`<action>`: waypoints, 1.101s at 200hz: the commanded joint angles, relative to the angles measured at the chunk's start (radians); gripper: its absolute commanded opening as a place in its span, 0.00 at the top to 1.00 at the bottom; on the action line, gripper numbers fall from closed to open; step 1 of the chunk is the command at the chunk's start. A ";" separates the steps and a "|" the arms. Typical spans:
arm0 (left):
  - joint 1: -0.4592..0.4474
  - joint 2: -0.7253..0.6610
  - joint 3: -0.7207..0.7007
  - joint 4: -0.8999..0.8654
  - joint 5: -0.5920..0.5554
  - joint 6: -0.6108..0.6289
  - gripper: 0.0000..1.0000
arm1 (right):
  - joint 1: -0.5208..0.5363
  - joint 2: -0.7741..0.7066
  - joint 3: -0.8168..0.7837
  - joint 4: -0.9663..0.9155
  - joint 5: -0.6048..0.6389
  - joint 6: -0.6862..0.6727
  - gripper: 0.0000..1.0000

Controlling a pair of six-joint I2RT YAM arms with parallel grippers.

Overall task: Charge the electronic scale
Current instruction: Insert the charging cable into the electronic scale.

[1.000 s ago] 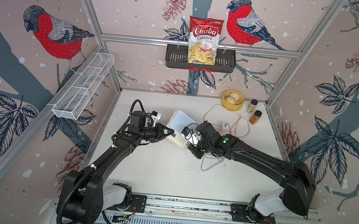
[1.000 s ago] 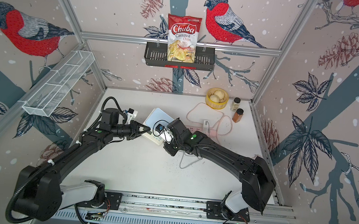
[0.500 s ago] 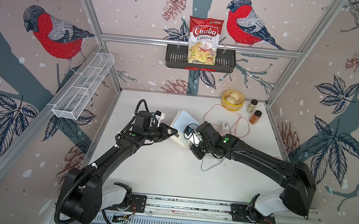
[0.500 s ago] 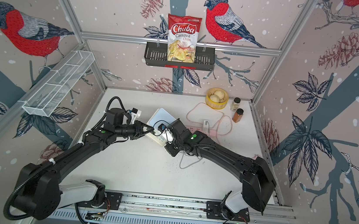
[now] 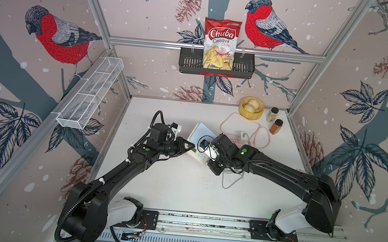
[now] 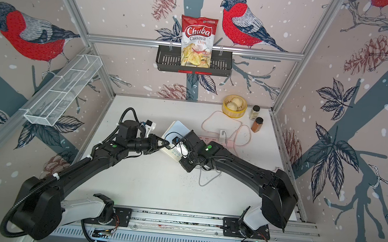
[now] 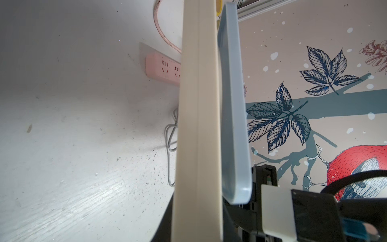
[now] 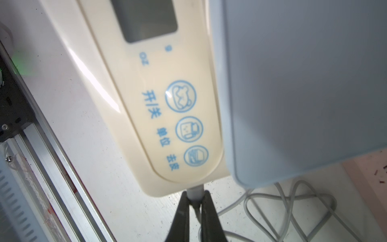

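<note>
The electronic scale (image 5: 202, 130) is cream-white with a pale blue platform and is held up over mid-table in both top views (image 6: 178, 127). My left gripper (image 5: 190, 147) is shut on its left edge. In the left wrist view the cream body (image 7: 199, 125) and the blue platform (image 7: 232, 104) show edge-on, running down between the jaws. My right gripper (image 8: 195, 202) is shut on a white cable plug (image 8: 195, 191) that meets the scale's end beside the button strip (image 8: 184, 125). In a top view this gripper (image 5: 210, 161) sits at the scale's right end. The grey cable (image 5: 230, 182) loops on the table in front of it.
A pink power strip (image 7: 162, 68) with a white charger cube (image 5: 243, 136) and a pink cord (image 5: 239, 124) lies behind the right gripper. A yellow steamer (image 5: 251, 107) and two spice jars (image 5: 273, 114) stand at the back right. A wire shelf (image 5: 90, 96) hangs on the left wall.
My left gripper has moved to the right, carrying the scale's left edge towards the right gripper. The right arm has hardly moved.
</note>
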 commanded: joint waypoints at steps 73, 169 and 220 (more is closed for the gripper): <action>-0.035 -0.008 -0.022 -0.129 0.093 0.039 1.00 | -0.003 -0.041 0.009 0.690 -0.104 0.054 1.00; -0.123 -0.020 -0.066 -0.072 0.028 -0.012 1.00 | 0.004 0.036 0.091 0.648 -0.148 0.078 1.00; 0.029 -0.087 -0.083 -0.059 0.100 0.017 1.00 | -0.019 -0.010 0.058 0.618 -0.090 0.078 0.63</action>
